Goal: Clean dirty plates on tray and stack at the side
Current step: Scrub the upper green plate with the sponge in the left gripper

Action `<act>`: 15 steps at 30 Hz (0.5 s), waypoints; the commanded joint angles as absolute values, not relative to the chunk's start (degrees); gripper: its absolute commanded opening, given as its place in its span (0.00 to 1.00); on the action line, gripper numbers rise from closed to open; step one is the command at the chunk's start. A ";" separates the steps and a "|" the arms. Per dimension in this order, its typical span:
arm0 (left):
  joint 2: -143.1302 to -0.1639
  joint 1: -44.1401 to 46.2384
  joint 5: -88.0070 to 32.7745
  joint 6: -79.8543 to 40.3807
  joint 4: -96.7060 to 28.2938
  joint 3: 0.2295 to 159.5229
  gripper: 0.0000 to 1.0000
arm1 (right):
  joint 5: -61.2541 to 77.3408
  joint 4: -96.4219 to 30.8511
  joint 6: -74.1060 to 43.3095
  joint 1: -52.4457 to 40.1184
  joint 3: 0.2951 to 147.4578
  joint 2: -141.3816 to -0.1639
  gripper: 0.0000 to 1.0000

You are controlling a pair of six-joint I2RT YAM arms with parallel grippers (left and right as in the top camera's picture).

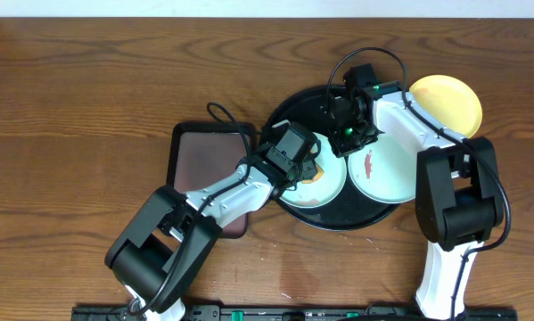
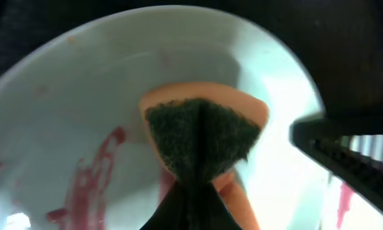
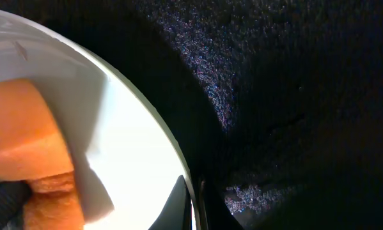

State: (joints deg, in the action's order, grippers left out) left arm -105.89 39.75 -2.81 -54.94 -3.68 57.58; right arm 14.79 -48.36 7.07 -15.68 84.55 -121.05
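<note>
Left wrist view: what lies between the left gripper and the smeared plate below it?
An orange sponge with a dark green scouring face, held by the left gripper over the mint plate. The left wrist view shows it best.

Overhead: bright, even room light, sharp edge to edge. Grain of the table reads crisp. Soft, short shadows under the arms. Yellow plate nearly washed out. Glossy tray has a faint sheen at its rim.

Left wrist: very close, all soft. Plate pale, glare blown white lower right. Sponge blurred. Top corners dark.

Right wrist: mostly dark. The tray is grainy with coloured speckle. The plate is overexposed. The sponge is an orange blur throwing a grey shadow.
</note>
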 commanded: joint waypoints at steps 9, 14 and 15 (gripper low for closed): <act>-104.33 35.64 9.96 -53.65 -21.21 57.67 0.07 | 11.79 -46.50 5.19 -15.79 83.26 -123.20 0.01; -100.79 35.33 9.91 -53.01 -20.45 57.95 0.08 | 11.81 -46.52 5.17 -15.79 83.26 -123.20 0.01; -99.48 35.44 9.65 -53.01 -19.49 58.00 0.08 | 11.81 -46.52 5.17 -15.79 83.26 -123.20 0.01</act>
